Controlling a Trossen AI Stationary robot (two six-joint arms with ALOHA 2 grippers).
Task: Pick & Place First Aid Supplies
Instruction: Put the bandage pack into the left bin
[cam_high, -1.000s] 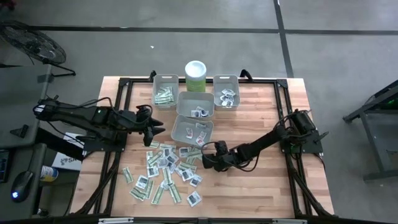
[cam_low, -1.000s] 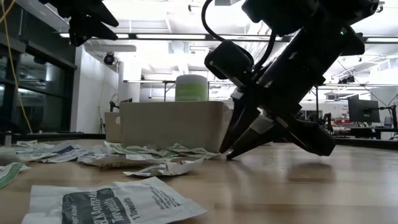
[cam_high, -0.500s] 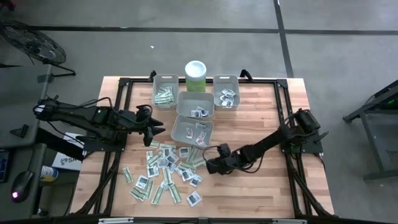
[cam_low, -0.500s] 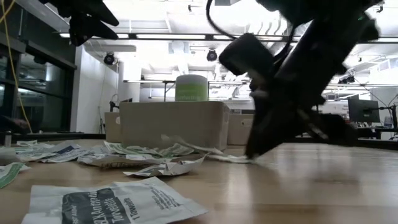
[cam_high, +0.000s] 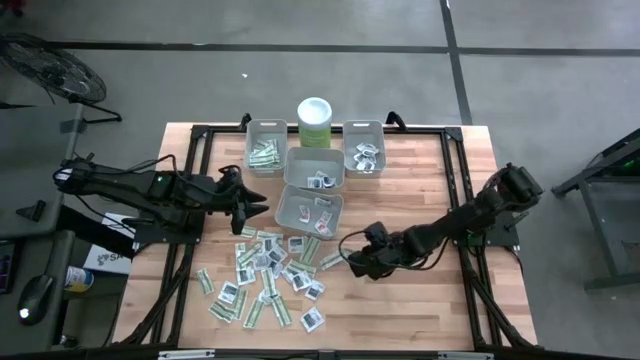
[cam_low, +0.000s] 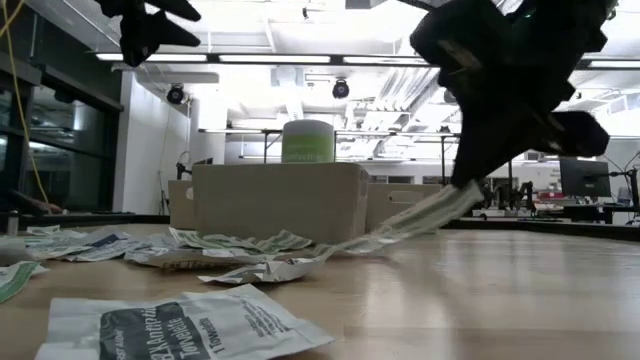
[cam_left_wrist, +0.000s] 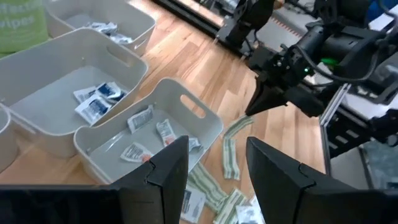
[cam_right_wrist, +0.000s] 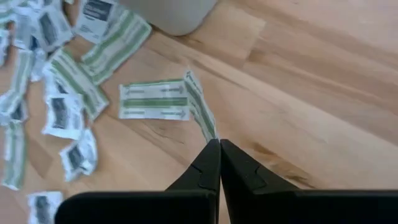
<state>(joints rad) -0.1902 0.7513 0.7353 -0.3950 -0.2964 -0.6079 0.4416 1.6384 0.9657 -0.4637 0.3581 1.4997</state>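
right wrist view: right claw (cam_right_wrist: 217, 144) pinched together on the end of a narrow green-white strip (cam_right_wrist: 200, 107), which runs straight out ahead of the fingertips, long axis in line with the claw, far end near a second strip (cam_right_wrist: 154, 99) lying crosswise on the bench (cam_right_wrist: 311, 81). low view shows the held strip (cam_low: 420, 217) hanging aslant, its upper end in the claw, lower end trailing to the wood by the packet heap (cam_low: 200, 245). high view: right claw (cam_high: 356, 262) sits low at the right edge of the scattered packets (cam_high: 265, 280), just in front of the nearest grey bin (cam_high: 309, 209); judged, the strip needs lifting clear, then carrying toward the back-left bin (cam_high: 266, 147), which holds like strips. left claw (cam_high: 262, 201) hovers left of the bins, fingers (cam_left_wrist: 168, 168) apart, nothing between them; it is nearer that bin but idle. surface: bare wooden slats, smooth. room: concrete floor with dark tape lines; green canister (cam_high: 315, 122) behind the bins; lab with ceiling lights beyond.
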